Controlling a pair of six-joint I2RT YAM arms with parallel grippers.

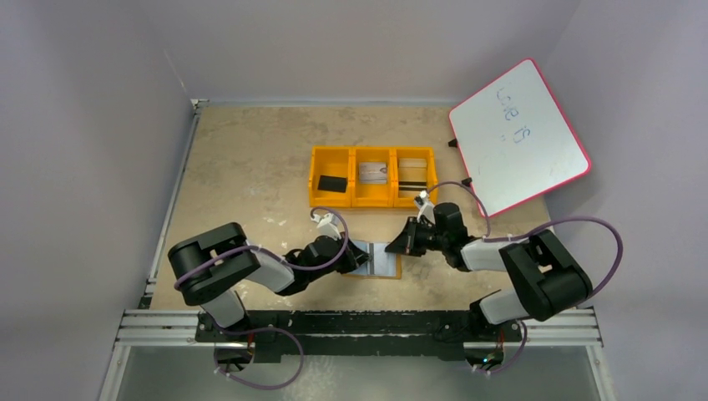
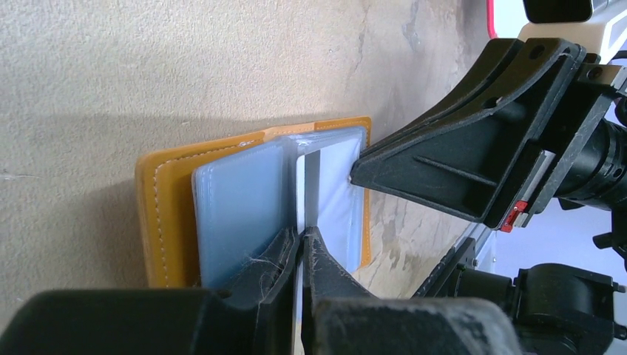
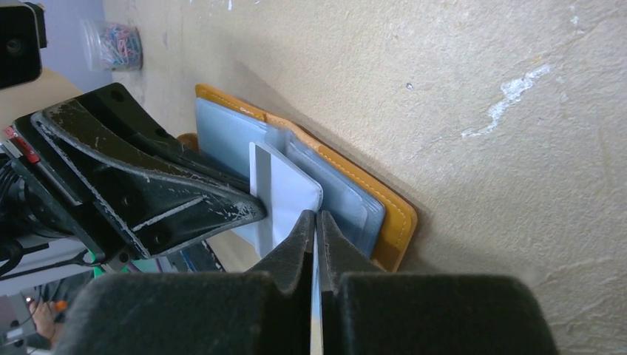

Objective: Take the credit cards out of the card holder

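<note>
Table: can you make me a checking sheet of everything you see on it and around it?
surface: beige table, scuffed, with pale stains.
job's things: card holder lies open at the near middle; one credit card stands up out of it.
clutter: orange tray holding a black block, a pale card in the middle and a striped card on the right; whiteboard propped at the far right.
grippers: left gripper shut on a pale leaf of the card holder; right gripper shut on the credit card.
cables: purple cables, one looping on each side.
surroundings: grey walls; metal rail at the near edge.
</note>
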